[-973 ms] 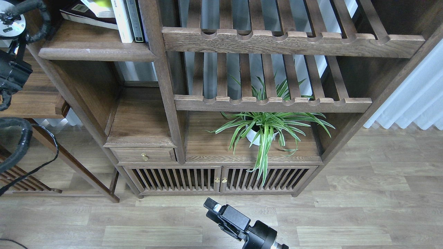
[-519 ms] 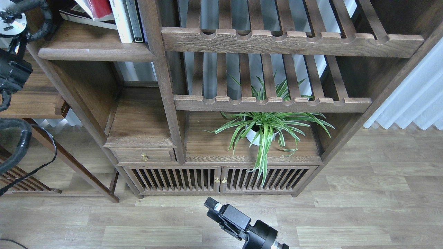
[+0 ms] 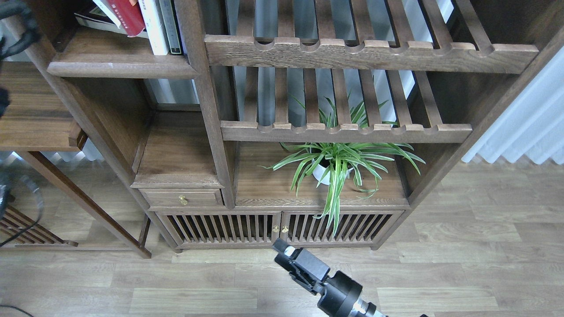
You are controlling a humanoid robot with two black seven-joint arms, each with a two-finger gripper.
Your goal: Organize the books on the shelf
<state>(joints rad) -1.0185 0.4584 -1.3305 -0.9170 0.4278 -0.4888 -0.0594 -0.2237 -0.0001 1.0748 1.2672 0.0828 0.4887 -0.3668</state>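
Note:
The shelf is the dark board with a rounded lip at top left. A red book leans on it, tilted against a thin white upright book; its top is cut off by the frame's edge. A dark book lies flat behind it, its cover mostly hidden. The yellow-green book is out of view. Only a black cable of my left arm shows at the top left; its gripper is out of view. My right gripper hangs low over the floor, far from the shelf, dark and seen lengthwise.
Two slatted racks with notched rails fill the upper right. A spider plant in a white pot stands on the lower board. A drawer with a brass knob and slatted doors sit below. A side table stands left.
The yellow-green book at the shelf's top has given way to the red book leaning on the white one. My left arm has moved left, partly out of view. My right gripper has moved slightly forward and right.

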